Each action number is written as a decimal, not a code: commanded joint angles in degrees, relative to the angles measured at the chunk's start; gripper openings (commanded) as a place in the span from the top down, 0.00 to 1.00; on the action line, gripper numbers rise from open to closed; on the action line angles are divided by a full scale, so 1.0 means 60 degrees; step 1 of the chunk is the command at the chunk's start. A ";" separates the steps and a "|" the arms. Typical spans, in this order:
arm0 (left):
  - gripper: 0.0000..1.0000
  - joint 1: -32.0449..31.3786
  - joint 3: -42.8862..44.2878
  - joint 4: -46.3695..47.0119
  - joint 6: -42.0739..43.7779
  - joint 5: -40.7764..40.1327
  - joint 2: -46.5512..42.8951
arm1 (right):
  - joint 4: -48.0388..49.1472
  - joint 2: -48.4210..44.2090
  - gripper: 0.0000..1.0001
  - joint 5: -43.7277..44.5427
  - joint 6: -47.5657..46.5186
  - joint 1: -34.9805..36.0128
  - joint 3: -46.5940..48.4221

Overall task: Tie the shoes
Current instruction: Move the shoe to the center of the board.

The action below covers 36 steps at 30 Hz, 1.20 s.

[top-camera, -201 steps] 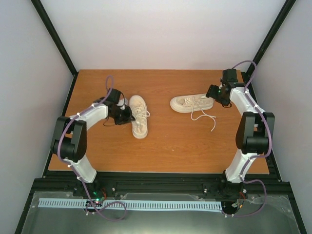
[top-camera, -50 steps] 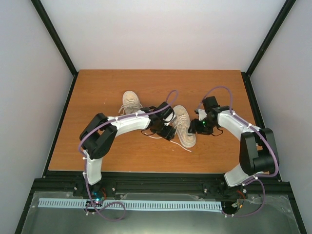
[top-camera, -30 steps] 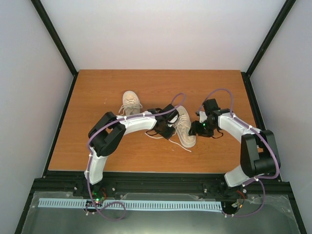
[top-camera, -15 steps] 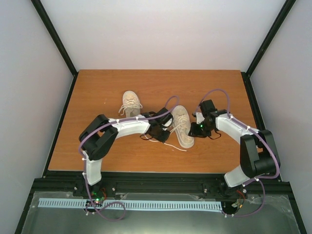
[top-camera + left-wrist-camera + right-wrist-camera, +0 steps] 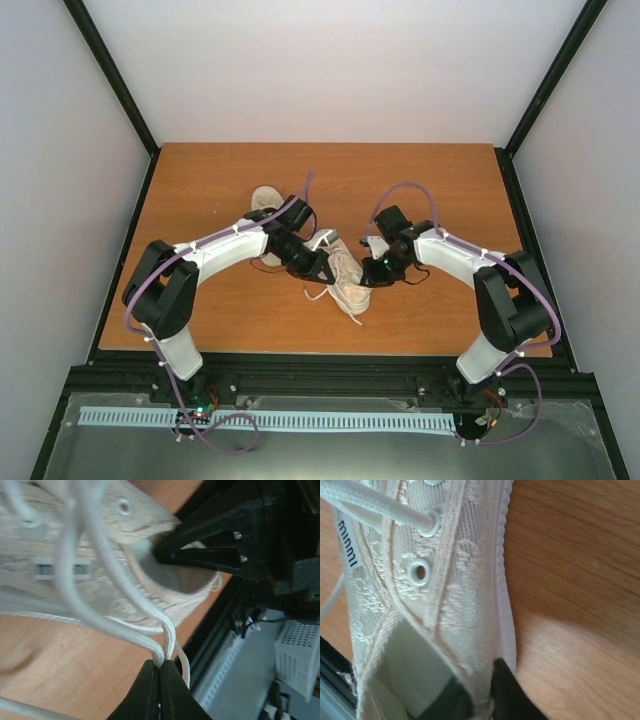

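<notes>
Cream near shoe [image 5: 347, 281], seen from above, has slid left toward the table's [image 5: 200, 170] near edge; the other shoe [image 5: 264, 199] stays farther back. Left wrist: left gripper [image 5: 160, 667] pinches a lace [image 5: 112, 562]. Right wrist: right gripper [image 5: 479, 697] clamps the near shoe's collar.

Bright even light, soft shadows, wrist views blurry
</notes>
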 commanded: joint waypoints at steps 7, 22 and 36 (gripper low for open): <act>0.99 0.0538 0.0644 -0.0771 -0.1229 0.1074 -0.0113 | -0.0916 -0.1021 0.31 0.0173 -0.0622 0.0148 0.1429; 0.99 0.0541 -0.0059 -0.0165 -0.2137 0.0779 -0.0754 | 0.0704 -0.0029 0.44 -0.3466 0.1573 0.0169 0.1757; 0.99 0.0541 -0.0190 -0.0033 -0.2187 0.0734 -0.0905 | 0.1410 0.0727 0.56 -0.3976 0.1841 0.0304 0.1471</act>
